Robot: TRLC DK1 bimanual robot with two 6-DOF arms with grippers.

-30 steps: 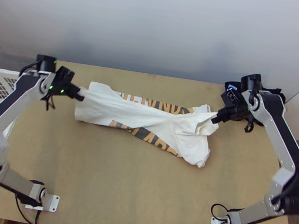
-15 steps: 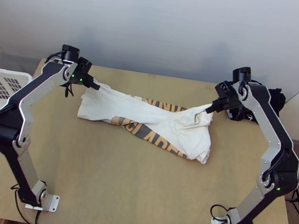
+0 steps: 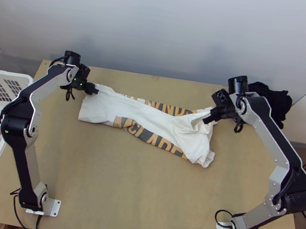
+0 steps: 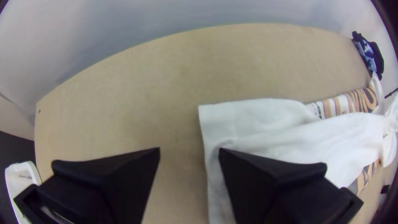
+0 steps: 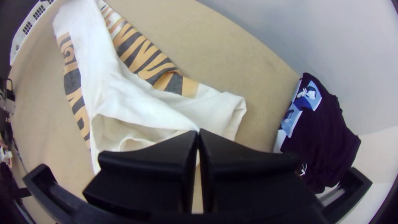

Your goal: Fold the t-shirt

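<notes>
T-shirt (image 3: 104, 107) is lying bunched on surface (image 3: 132, 193). Left end effector (image 4: 189, 150) is gaping wide, gripping nothing; right end effector (image 5: 198, 130) is pinching an edge, fingertips together. Right pulling alone is risking skew, other end being loose.

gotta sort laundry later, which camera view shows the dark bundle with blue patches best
The right wrist view: the dark bundle appears large, blue patches in plain sight. The top view shows it partly behind the right arm; the left wrist view shows it small, near the edge.
</notes>
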